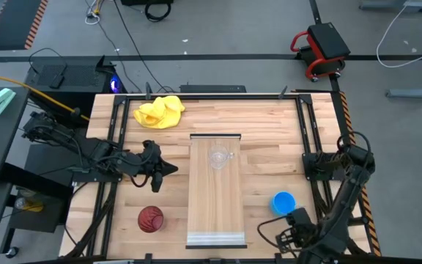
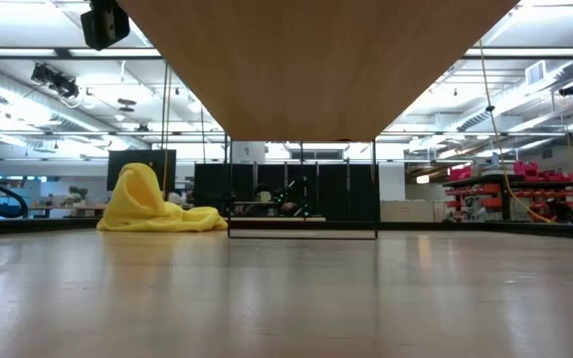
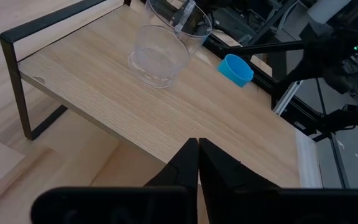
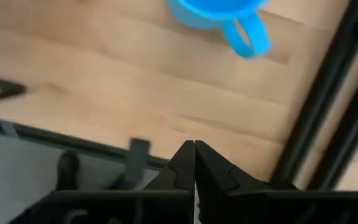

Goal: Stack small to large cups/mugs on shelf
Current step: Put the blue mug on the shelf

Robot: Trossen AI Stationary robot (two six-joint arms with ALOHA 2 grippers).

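Overhead arrangement, left to right. The left arm reaches from the desk's [image 1: 269, 125] left edge toward the shelf [image 1: 215, 198], stretched out well above the desk; the left gripper [image 1: 168, 169] stops just beside the shelf's left edge, its fingers [image 3: 188, 163] pressed together on nothing. The dark red cup [image 1: 150, 218] stands on the desk below that arm, apart from it. A yellow cloth [image 1: 160, 111] lies at the far edge. The clear glass mug [image 1: 220, 156] stands upright on the shelf's far half. The blue mug [image 1: 283, 202] sits on the desk right of the shelf. The right arm folds at the near right corner, the right gripper [image 1: 297, 218] just beside the blue mug, fingers [image 4: 185, 163] together, empty.
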